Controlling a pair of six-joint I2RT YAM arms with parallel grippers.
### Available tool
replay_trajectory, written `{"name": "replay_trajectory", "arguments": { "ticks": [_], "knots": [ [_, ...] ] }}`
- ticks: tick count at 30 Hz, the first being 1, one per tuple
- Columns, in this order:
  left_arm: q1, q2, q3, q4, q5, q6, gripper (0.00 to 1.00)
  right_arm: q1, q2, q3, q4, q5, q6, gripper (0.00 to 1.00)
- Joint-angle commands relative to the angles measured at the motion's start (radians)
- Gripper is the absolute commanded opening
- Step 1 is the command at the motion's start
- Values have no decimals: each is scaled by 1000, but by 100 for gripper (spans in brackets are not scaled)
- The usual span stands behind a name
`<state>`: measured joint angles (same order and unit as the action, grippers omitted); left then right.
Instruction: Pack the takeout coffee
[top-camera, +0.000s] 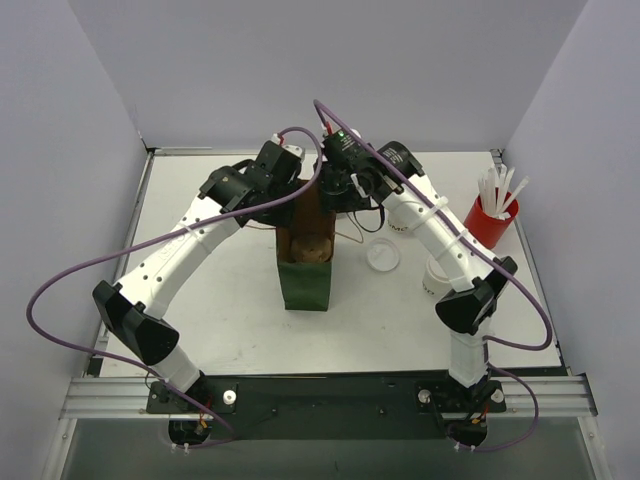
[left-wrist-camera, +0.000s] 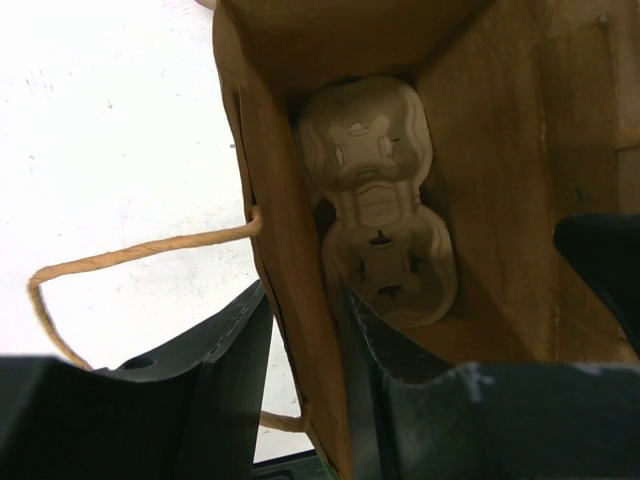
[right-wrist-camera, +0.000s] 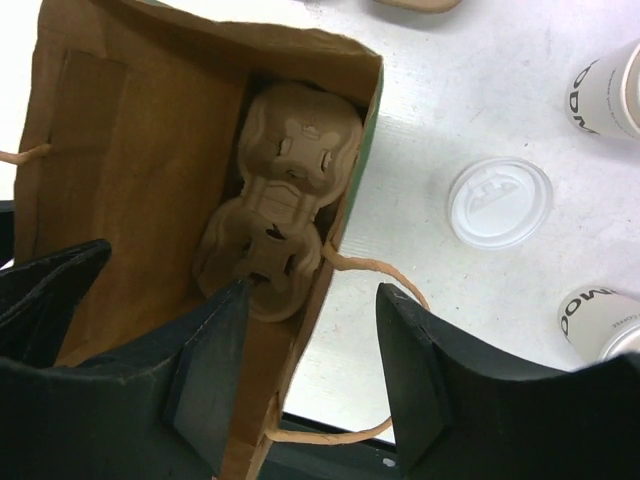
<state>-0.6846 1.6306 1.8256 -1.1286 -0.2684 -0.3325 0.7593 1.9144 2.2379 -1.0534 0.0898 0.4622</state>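
**Both grippers part-open astride bag walls; cups out on table**

L gripper (left-wrist-camera: 306, 300): jaws apart, straddling one side wall of the paper bag (left-wrist-camera: 500, 150), one finger outside and one inside. A sliver of white shows btw the outer finger and the wall, so no pinch. R gripper (right-wrist-camera: 315, 290): jaws spread wider, astride the opposite wall. Its inner finger is close to the paper (contact unclear). Its outer finger is well off it, w/ table (right-wrist-camera: 450, 90) showing in the gap. Neither holds anything.

Task items: upper cup (right-wrist-camera: 605, 95) and lower cup (right-wrist-camera: 600, 320) are on the table beside the bag, outside it and apart from each other. A loose lid (right-wrist-camera: 498, 202) lies flat btw them.

Room: the bag stands upright mid-table w/ its mouth open. The pulp carrier (right-wrist-camera: 285, 190) lies on the bag floor and fills most of its length. The twine handle (right-wrist-camera: 370, 270) loops outward btw the R fingers. A red cup (top-camera: 488, 222) of white sticks sits near the table's R edge, well clear.

Materials: bag is brown kraft inside, green outside, w/ creased walls. Carrier is rough moulded pulp w/ two round wells. Cups are smooth white paper w/ dark print. Lid is thin whitish plastic, round.
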Motion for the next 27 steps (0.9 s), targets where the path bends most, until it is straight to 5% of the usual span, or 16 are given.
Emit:
{"name": "replay_trajectory", "arguments": {
  "ticks": [1,14,27],
  "knots": [
    [23,-46,31,59,44,-19,43,-6,-63,42,18,-15,1,50],
    [91,-110,21,119,115,4,52,-51,-274,-84,58,89,30,59],
    [119,-275,-130,315,198,-39,52,-304,-613,-831,102,150,191,73]
  ]
}}
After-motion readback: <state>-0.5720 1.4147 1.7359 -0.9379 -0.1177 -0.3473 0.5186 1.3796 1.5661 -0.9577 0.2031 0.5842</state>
